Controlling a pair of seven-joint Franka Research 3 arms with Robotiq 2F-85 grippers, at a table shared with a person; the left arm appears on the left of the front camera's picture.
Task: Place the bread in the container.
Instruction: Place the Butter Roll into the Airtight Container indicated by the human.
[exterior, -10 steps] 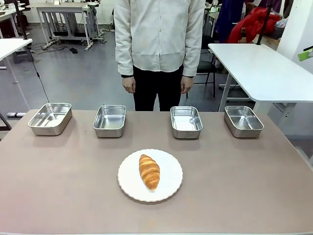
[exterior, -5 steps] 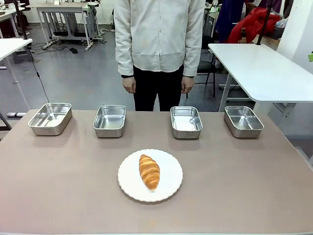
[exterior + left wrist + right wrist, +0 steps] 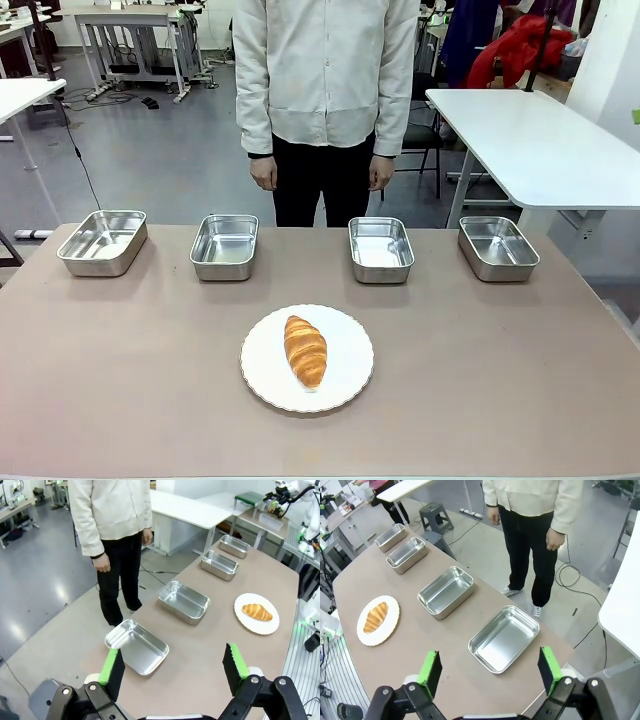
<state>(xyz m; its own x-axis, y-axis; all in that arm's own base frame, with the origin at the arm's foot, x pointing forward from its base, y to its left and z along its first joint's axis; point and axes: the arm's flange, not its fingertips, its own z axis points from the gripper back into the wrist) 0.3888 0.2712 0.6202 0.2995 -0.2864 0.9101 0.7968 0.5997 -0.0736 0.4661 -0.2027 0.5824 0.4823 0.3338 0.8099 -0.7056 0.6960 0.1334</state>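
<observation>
Golden croissant (image 3: 305, 351) lengthwise on plate (image 3: 265, 372)

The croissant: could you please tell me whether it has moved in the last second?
No. The croissant keeps its spot and angle on the white plate, unchanged against the steel pan behind the plate's right edge.

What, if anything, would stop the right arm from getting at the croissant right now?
Probably nothing, so likely yes: the croissant lies uncovered on its white plate, the steel pans sit in a row beyond it, the person's hands hang off the table, and the right gripper is open.
</observation>
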